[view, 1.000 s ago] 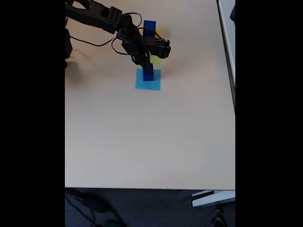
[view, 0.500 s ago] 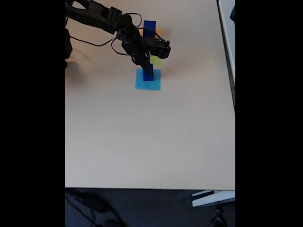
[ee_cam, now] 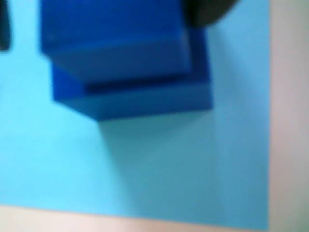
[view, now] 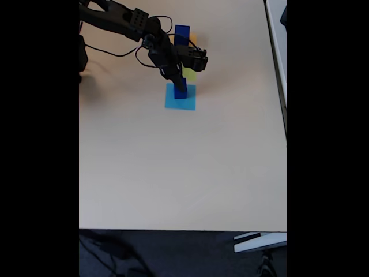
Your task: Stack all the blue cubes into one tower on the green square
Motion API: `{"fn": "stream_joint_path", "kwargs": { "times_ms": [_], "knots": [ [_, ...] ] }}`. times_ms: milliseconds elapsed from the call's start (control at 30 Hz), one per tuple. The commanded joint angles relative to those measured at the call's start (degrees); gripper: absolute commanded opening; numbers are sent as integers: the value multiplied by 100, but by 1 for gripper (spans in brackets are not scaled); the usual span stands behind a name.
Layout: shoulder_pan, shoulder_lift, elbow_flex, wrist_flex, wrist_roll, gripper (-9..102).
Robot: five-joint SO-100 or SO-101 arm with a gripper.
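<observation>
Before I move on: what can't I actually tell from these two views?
- Gripper state: fixed view too small; arm hides the fingers.
- Green square: mostly behind the arm.
- Blue cubes: wrist view blurred, top edge cuts them.
- Far cube: its base hidden by the arm.

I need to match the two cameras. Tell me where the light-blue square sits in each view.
Wrist view: the light-blue square covers most of the picture, with stacked dark blue cubes standing on it at upper centre.
Fixed view: the square lies on the table at upper centre, below the arm.
Shared landmark: the dark blue cubes on the square.
</observation>
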Motion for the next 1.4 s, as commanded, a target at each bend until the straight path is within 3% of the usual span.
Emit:
{"fn": "stream_joint_path", "kwargs": {
  "times_ms": [0, 533, 1367],
  "knots": [
    [26, 589, -35, -70, -62, 18],
    [-62, 624, -229, -9, -44, 18],
    [-255, 527, -1362, 817, 114, 16]
  ]
}}
